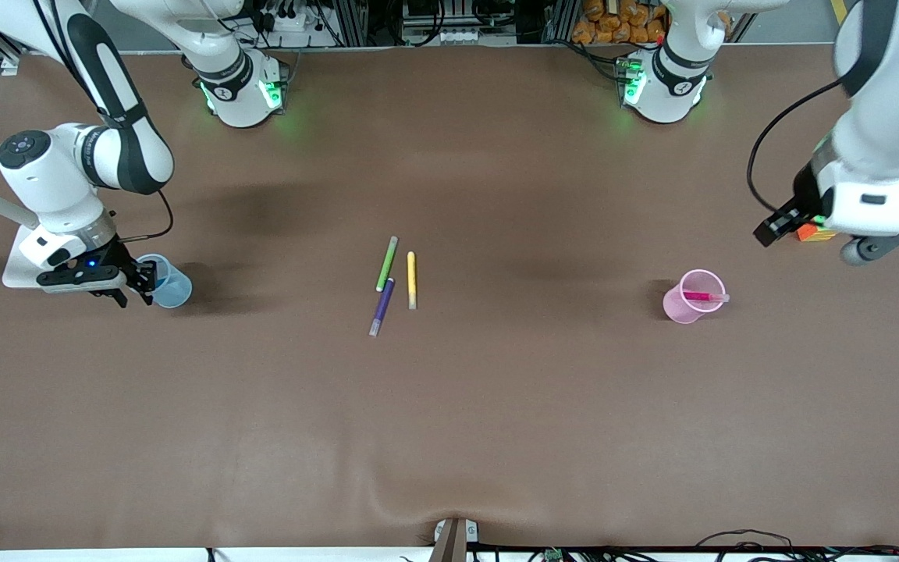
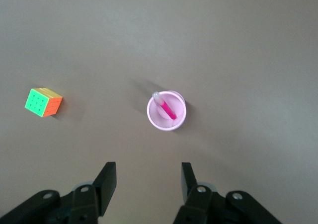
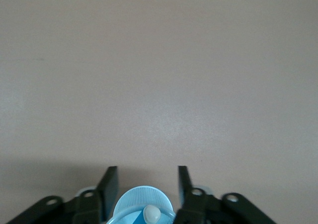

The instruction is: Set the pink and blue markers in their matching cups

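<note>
Purple marker lies nearest the front camera, mid-table, its upper end touching the lime-green marker, with the yellow marker just beside them toward my left arm's end.

My right gripper hangs right over the light blue cup at my right arm's end of the table, jaws apart and holding nothing. Only my right wrist view shows what the front view hides: the blue marker stands inside that cup, its pale cap end up between my open fingers.

My left gripper hovers high at my left arm's end, jaws apart and empty. In its wrist view the pink cup sits at about twelve o'clock from the fingertips, with the pink marker leaning inside, cap resting on the rim. At about ten o'clock lies a colour cube, well apart from the cup; the front view shows only a part of it under my wrist.
</note>
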`<state>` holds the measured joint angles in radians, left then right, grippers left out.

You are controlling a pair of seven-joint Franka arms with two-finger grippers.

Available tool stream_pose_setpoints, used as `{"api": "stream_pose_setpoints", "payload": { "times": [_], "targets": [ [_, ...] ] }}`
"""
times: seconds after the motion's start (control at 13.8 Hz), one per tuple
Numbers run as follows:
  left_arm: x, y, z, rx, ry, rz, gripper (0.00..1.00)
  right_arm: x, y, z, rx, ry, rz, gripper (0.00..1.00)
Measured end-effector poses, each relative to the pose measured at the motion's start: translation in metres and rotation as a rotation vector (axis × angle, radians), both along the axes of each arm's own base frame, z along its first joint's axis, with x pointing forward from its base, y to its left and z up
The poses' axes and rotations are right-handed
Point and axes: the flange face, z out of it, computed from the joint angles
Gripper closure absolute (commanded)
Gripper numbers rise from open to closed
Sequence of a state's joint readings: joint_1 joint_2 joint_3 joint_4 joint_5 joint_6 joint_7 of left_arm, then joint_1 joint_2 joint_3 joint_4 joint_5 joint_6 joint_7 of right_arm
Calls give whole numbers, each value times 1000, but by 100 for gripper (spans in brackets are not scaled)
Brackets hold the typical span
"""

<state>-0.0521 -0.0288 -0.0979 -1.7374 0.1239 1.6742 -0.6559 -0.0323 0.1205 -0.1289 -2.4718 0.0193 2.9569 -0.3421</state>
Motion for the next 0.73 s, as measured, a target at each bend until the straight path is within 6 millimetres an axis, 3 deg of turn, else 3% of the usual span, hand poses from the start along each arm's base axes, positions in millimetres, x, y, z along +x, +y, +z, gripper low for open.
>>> {"api": "stream_pose_setpoints", "payload": {
  "times": [0.15,0.29,0.51,0.73],
  "targets": [
    [-9,14,15,-44,10,-86,38,4,0,4,9,39,-1,0],
    [-15,20,27,-59,2,-154,37,23,-2,27,34,118,-23,0],
    [-27,21,44,-84,-3,-240,35,61,-3,96,70,218,-72,0],
    [-39,40,60,-117,-8,-306,27,84,-1,157,125,292,-127,0]
  ]
}}
